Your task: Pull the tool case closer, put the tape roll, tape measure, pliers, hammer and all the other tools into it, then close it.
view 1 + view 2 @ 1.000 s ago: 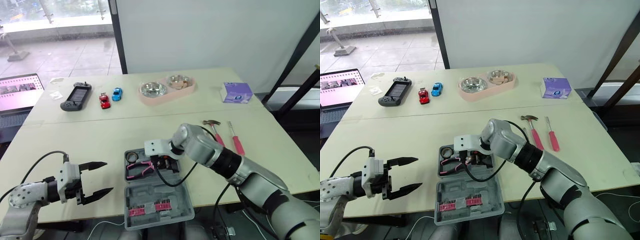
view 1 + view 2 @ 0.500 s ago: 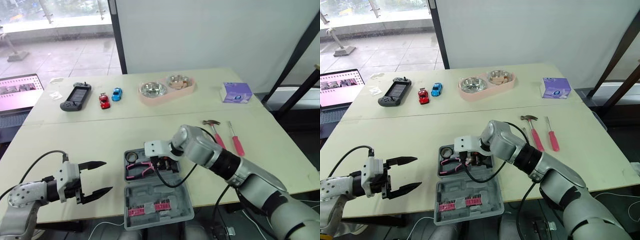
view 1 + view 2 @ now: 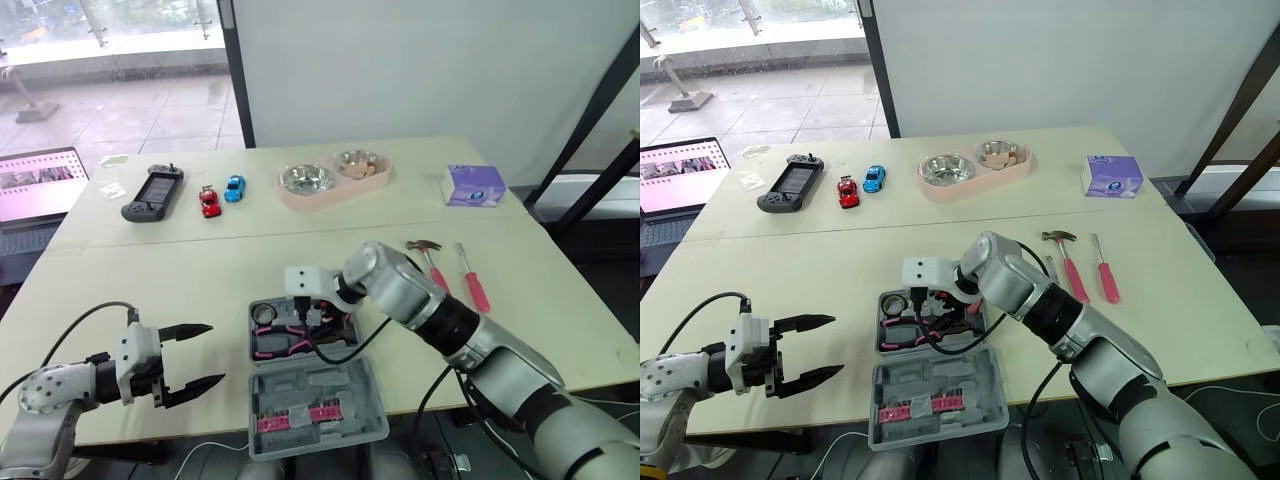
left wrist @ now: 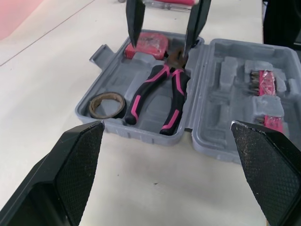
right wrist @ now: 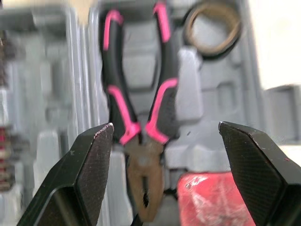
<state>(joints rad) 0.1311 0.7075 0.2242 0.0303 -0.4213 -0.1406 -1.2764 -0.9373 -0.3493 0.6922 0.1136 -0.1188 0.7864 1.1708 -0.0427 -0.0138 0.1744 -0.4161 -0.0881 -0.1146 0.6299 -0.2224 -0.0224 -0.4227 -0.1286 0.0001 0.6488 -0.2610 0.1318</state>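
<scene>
- Your right gripper [image 5: 165, 125] hangs over the open tool case [image 3: 300, 385], above the half that lies farther from you. Its two fingers [image 5: 89, 174] are spread wide and hold nothing.
- Between those fingers you look straight down on the pliers [image 5: 141, 160]. They lie flat in that half, handles slightly apart.
- The left wrist view shows one right fingertip just over the red tape measure [image 4: 146, 46] and the other by the pliers' head. You cannot tell from here whether either tip touches.
- The tape roll [image 4: 92, 106] lies flat in the same half, beside the pliers' handles, at the corner on your left.
- The tape measure sits at the opposite end of that half, next to the pliers' head.
- The nearer half of the case lies flat at the table's [image 3: 150, 270] front edge and carries small pink bits in its moulded slots.
- Your left gripper [image 3: 216, 352] is low over the table to the left of the case and apart from it. It points at the case, wide open and empty.
- The hammer [image 3: 433, 265] and the pink-handled screwdriver [image 3: 472, 280] lie side by side on the table to the right of the case, beyond your right arm, outside the case.
</scene>
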